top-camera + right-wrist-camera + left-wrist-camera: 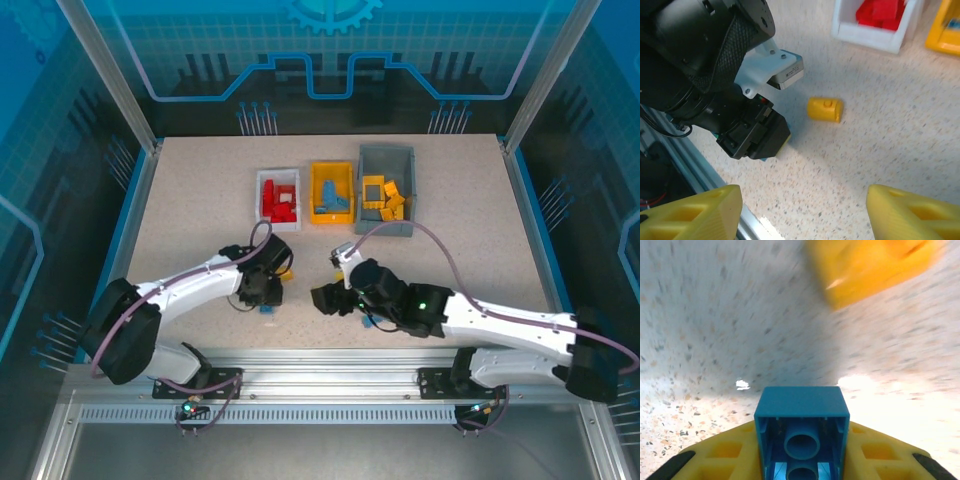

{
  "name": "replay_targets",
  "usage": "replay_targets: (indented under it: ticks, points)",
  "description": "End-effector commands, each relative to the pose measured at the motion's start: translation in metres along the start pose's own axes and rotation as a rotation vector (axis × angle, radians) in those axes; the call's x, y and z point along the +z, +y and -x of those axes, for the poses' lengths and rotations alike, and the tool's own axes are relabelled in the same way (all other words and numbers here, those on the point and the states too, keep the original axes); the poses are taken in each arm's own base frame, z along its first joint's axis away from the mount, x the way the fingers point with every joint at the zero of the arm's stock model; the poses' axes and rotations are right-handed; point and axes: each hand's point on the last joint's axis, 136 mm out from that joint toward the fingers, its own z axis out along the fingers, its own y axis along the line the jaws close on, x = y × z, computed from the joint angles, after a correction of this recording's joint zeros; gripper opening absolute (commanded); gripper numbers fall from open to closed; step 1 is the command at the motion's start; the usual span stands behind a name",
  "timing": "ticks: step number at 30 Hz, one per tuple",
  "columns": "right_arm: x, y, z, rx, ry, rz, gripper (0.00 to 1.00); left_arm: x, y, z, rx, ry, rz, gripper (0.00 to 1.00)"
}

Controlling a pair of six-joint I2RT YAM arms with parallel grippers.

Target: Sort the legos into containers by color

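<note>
The left gripper [266,300] clamps a blue brick [801,415] between its fingers, so the pickup step is in hand. The next move calls for a lift and a carry toward 1 o'clock into the yellow bin [314,192], which collects blue. The right gripper [800,212] stands wide open and empty, with a loose yellow brick [825,109] at its 12 o'clock.

The table [200,200] is a matt, speckled, stone-like sheet, faintly grainy. The white bin [865,40] is smooth, slightly glossy plastic, as are the red bricks [880,11] inside it. Near that bin, a yellow brick [825,109] looks like smooth, satin plastic. The blue brick [801,430] is glossy plastic. Farther from the bin, the rail [320,388] is brushed metal.
</note>
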Motion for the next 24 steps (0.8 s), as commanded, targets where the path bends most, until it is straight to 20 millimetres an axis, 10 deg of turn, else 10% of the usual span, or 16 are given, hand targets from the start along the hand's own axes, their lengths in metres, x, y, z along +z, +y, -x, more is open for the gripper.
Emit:
replay_targets:
  ticks: [1, 10, 24]
  points:
    - [-0.025, -0.019, 0.045, 0.033, -0.206, -0.076, 0.69, -0.045, -0.037, 0.039, 0.038, -0.09, -0.103, 0.3]
    - [-0.048, -0.081, 0.116, 0.157, -0.403, -0.211, 0.72, -0.069, -0.124, 0.159, 0.131, -0.213, -0.187, 0.31]
    - [-0.007, -0.109, 0.156, 0.208, -0.348, -0.245, 0.72, -0.031, -0.174, 0.303, 0.111, -0.305, -0.364, 0.34]
